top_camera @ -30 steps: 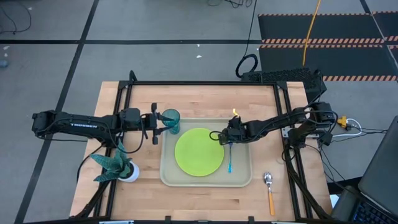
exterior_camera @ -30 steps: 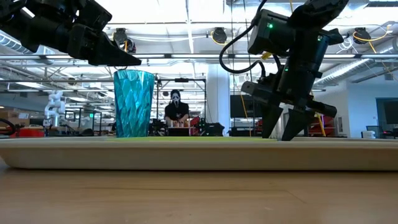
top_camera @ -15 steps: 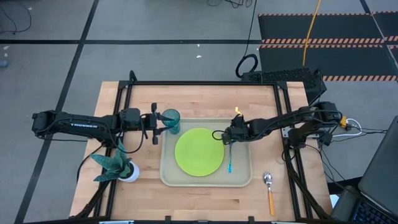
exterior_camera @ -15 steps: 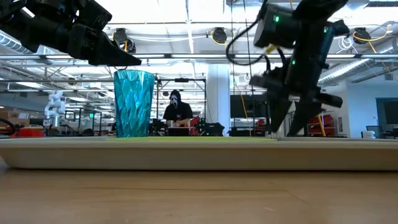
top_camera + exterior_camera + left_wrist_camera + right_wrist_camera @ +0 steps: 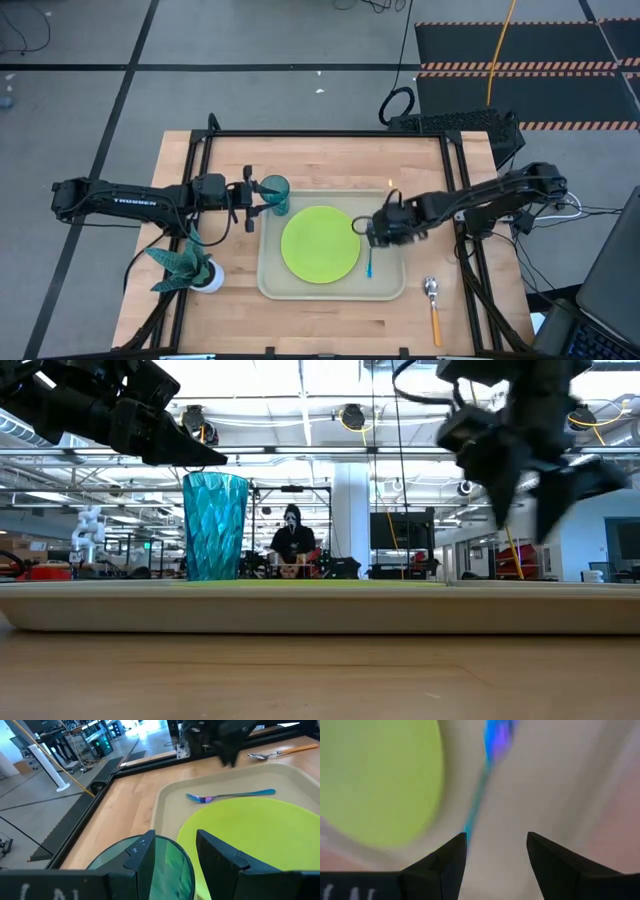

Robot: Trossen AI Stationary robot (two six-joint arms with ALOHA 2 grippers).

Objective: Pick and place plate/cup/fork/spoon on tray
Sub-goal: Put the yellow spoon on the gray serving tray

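Note:
The beige tray [image 5: 266, 284] holds the lime-green plate [image 5: 320, 243], the teal cup [image 5: 276, 192] upright at its far left corner, and the blue-handled fork [image 5: 369, 260] flat to the right of the plate. My left gripper [image 5: 262, 197] is open, its fingers just above the cup's rim [image 5: 145, 870], apart from it in the low view [image 5: 205, 458]. My right gripper [image 5: 373, 232] is open and empty, raised above the fork [image 5: 480, 795]. The orange-handled spoon [image 5: 433, 305] lies on the table right of the tray.
A teal leafy plant in a white pot [image 5: 188, 266] stands at the table's near left. A dark frame [image 5: 330, 133] runs along the table's edges. Bare wood lies behind the tray and along the near edge. A person stands in the room beyond [image 5: 291, 545].
My right gripper has risen from the tray's floor beside the fork and gone a little toward the table's right and near edges, its fingers still apart. The fork stays flat on the tray.

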